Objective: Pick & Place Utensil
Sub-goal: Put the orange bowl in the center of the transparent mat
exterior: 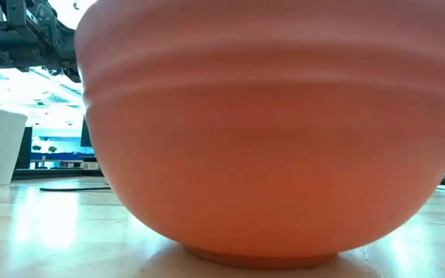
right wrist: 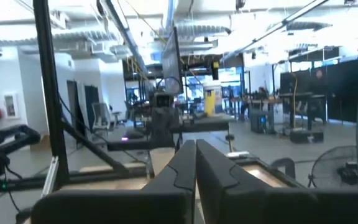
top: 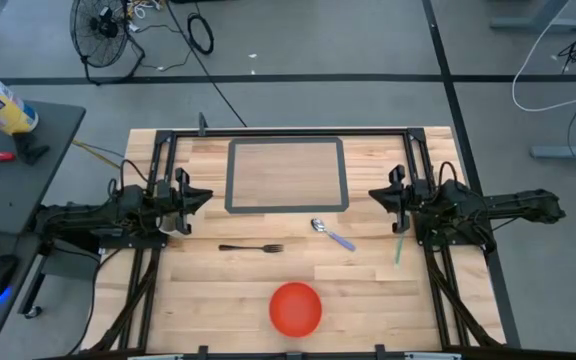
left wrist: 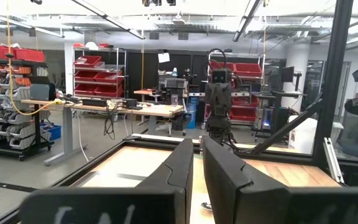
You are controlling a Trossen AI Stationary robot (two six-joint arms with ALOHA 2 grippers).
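A black fork (top: 251,247) and a spoon with a blue handle (top: 331,234) lie flat on the wooden table. A green utensil (top: 399,247) lies at the right. A red bowl (top: 295,308) stands near the front edge and fills the low view (exterior: 269,131). My left gripper (top: 204,196) rests at the table's left, its fingers nearly closed and empty (left wrist: 197,171). My right gripper (top: 375,195) moves above the table's right, shut and empty (right wrist: 195,165).
A grey-framed mat (top: 287,175) lies at the far middle of the table. Black frame rails (top: 288,131) run along the far edge and both sides. Open wood lies between the fork and the bowl.
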